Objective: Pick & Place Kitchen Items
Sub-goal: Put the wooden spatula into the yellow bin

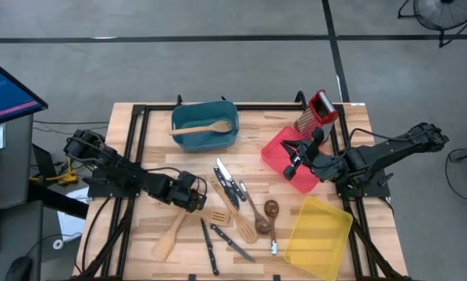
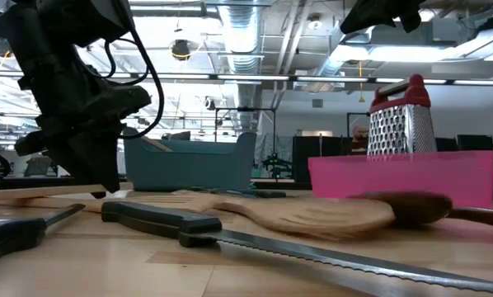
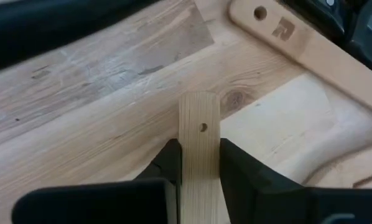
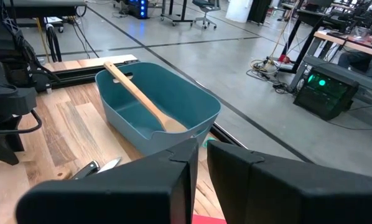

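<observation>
A pale wooden spatula (image 1: 169, 238) lies on the table near the front left, with my left gripper (image 1: 194, 203) shut on its handle. Beside it are a slotted wooden turner (image 1: 218, 217), black-handled knives (image 1: 227, 186) and dark-bowled spoons (image 1: 269, 211), all lying flat. A wooden fork (image 1: 206, 127) rests in the teal bin (image 1: 179, 117). My right gripper (image 1: 296, 165) hangs above the red bin (image 1: 276, 152), shut and holding nothing. My left gripper pinches the spatula's handle (image 3: 199, 146) between its two fingers, a little short of the free end with the small hole. The fingers (image 3: 239, 165) come slanting down from the table's left and press on the handle's two long edges. The spatula lies on the table.
A steel grater (image 1: 318, 113) with a red grip stands at the red bin's far end. A yellow bin (image 1: 319, 234) sits at the front right. A second wooden handle (image 3: 285, 34) lies close beyond the held one. Black frame rails run along the table's edges.
</observation>
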Motion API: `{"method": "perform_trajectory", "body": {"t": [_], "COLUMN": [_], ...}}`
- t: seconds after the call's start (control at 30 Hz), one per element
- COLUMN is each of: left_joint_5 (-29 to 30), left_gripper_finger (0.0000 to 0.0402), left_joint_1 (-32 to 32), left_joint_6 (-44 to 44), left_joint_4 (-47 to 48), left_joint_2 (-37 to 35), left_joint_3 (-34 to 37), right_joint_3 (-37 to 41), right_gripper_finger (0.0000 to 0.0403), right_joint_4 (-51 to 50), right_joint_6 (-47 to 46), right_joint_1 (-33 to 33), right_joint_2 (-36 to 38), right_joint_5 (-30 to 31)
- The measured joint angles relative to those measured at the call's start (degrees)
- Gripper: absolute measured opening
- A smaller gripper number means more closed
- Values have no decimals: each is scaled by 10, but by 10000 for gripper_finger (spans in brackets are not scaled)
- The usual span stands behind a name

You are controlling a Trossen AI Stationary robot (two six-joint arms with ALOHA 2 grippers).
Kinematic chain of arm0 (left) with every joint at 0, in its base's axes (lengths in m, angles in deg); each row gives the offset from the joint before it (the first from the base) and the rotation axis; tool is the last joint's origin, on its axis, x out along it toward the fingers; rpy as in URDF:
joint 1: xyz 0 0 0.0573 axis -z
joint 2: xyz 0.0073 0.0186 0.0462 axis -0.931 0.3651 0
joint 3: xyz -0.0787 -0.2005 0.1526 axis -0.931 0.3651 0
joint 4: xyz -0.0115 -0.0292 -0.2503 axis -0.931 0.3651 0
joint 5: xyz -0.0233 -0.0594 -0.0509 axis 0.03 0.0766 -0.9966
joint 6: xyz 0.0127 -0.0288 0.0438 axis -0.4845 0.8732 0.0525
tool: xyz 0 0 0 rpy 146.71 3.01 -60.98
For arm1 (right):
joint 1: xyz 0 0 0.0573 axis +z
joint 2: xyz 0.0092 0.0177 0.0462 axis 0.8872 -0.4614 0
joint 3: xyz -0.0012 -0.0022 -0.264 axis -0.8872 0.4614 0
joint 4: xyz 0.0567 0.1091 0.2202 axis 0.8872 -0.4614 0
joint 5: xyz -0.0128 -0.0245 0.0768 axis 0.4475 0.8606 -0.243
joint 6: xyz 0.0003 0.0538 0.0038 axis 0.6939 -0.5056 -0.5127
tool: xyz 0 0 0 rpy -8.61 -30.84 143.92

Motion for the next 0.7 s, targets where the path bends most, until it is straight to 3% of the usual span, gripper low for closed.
{"method": "perform_trajectory", "body": {"t": [0.37,0.7], "left_joint_5": [1,34], "left_gripper_finger": [58,59], "left_joint_1": [0,0], "left_joint_6": [-12,-83], "left_joint_4": [-11,-21], "left_joint_2": [-19,-171], "left_joint_3": [0,0], "right_joint_3": [0,0], "right_gripper_finger": [47,47], "right_joint_4": [0,0], "right_joint_6": [0,0], "right_joint_1": [0,0], "right_joint_2": [0,0], "right_joint_5": [0,0]}}
